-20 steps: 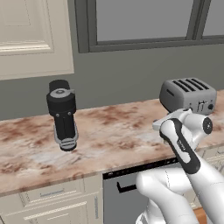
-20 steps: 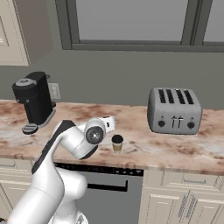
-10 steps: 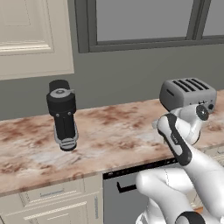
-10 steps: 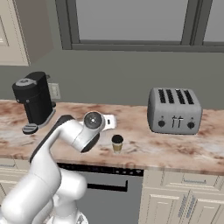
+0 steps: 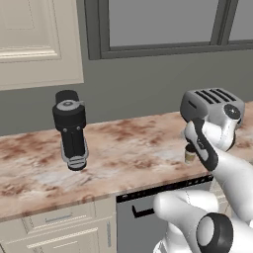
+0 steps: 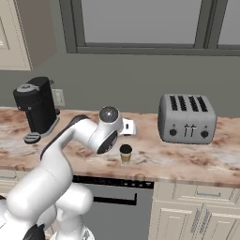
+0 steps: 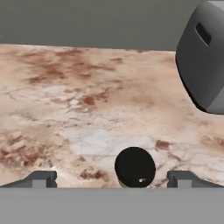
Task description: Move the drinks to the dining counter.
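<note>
The pincer (image 7: 111, 178) is wide open and holds nothing. It hangs just above the short tan-brown cup with a round black lid (image 7: 135, 166), and the lid sits between the two dark finger tips (image 7: 40, 178). The cup (image 6: 125, 153) stands upright near the front edge of the narrow beige stone worktop with reddish-brown veins (image 6: 197, 159), under the window. The grey metal toaster (image 6: 187, 118) is to one side and the tall black coffee machine (image 5: 70, 130) is well apart. No drink has been picked up yet, so I think nearly all the job is left: the drinks must go to the dining counter.
</note>
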Controlling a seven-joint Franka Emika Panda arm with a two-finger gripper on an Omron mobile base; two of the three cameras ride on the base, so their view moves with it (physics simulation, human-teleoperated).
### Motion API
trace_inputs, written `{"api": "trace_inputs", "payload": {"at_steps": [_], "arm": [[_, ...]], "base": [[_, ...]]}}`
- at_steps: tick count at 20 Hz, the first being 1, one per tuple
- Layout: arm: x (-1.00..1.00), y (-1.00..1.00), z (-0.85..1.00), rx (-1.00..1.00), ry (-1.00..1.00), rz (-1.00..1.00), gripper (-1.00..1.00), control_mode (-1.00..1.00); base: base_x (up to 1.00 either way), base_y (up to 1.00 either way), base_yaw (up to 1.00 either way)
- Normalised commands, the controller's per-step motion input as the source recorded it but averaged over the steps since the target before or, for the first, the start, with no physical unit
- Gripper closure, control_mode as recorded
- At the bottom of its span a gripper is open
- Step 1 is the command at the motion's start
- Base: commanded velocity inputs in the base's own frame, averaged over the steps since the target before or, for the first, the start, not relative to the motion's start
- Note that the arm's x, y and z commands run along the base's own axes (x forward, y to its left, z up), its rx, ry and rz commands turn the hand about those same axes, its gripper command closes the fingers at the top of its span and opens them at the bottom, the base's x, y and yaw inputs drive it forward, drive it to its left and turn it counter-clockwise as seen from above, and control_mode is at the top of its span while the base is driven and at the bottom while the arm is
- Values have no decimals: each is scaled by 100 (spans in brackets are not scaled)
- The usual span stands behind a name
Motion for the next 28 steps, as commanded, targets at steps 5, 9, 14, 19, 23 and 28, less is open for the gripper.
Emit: {"api": "trace_inputs", "payload": {"at_steps": [5, 9, 14, 19, 23, 28], "arm": [[0, -3, -17, 0, 0, -1, -100, -100], [0, 0, -29, -2, 0, 0, -100, -100], [0, -2, -36, -2, 0, 0, -100, -100], [1, -8, -29, 0, 1, -1, -100, -100], [0, -11, -27, 0, 3, 0, -100, -100], [2, -11, -24, 0, 5, -1, -100, -100]], "base": [[0, 0, 0], [0, 0, 0], [0, 0, 0], [0, 0, 0], [0, 0, 0], [0, 0, 0]]}}
